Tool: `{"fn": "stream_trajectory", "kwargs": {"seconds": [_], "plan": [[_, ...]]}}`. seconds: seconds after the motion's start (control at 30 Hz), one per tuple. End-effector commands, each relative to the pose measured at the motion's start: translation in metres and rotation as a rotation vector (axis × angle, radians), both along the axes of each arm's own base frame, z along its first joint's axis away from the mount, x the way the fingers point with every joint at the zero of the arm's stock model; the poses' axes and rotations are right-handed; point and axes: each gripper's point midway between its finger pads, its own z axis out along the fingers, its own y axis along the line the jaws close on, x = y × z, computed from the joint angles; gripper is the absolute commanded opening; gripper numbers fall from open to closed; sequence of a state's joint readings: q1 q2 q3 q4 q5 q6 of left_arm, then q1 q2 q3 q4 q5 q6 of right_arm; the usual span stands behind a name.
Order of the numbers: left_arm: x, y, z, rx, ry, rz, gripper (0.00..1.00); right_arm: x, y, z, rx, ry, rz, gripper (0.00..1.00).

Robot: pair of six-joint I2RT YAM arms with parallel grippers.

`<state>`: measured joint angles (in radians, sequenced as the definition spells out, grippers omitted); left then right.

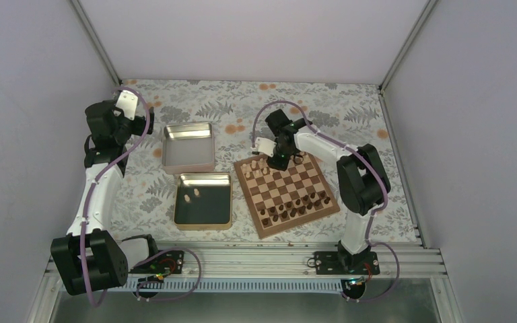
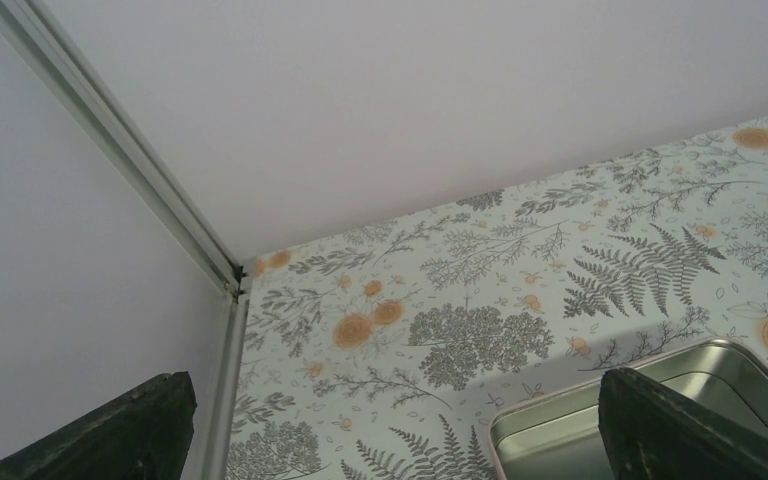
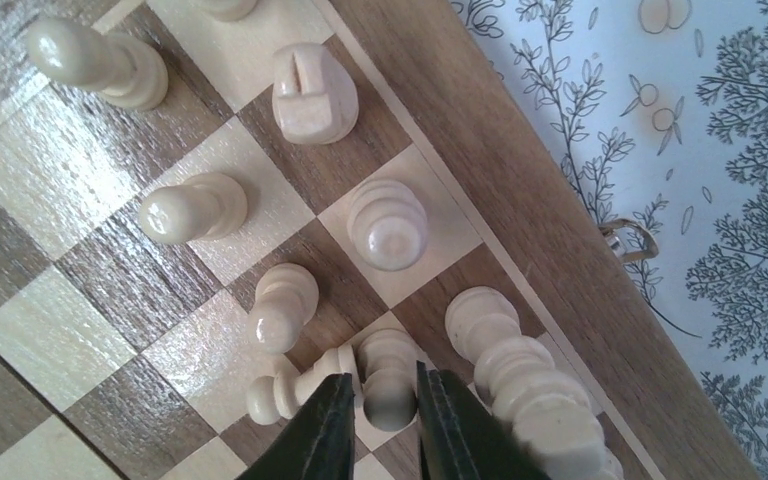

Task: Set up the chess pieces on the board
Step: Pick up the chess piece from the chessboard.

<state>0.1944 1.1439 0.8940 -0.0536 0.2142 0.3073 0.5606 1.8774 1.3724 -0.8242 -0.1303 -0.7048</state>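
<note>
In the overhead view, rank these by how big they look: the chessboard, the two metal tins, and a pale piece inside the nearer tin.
1. chessboard
2. far tin and near tin, about alike
3. pale piece

Fern-print table carries the board and two seemingly metal tins.

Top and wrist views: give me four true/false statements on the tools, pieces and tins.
1. The right tool is closed around a pale piece. True.
2. The left tool holds a piece. False: it is open and empty.
3. Dark pieces stand on the near side of the board. True.
4. Both tins are empty. False: the near tin holds pale pieces.
</note>
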Motion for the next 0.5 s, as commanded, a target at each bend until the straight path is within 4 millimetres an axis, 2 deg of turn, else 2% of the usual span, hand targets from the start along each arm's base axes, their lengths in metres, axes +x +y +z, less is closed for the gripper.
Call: {"fn": "stream_trajectory", "kwargs": {"seconds": [0.0, 0.23, 0.47], "plan": [[-0.001, 0.001, 0.003, 0.012, -0.017, -0.008, 1.00, 0.005, 0.005, -0.001, 0.022, 0.008, -0.006, 0.16], [-0.001, 0.001, 0.003, 0.012, -0.015, -0.008, 1.00, 0.000, 0.000, 0.004, 0.019, 0.015, -0.014, 0.06], [-0.001, 0.000, 0.003, 0.008, -0.014, -0.012, 1.00, -0.010, -0.003, 0.041, 0.049, 0.000, -0.021, 0.05]]}}
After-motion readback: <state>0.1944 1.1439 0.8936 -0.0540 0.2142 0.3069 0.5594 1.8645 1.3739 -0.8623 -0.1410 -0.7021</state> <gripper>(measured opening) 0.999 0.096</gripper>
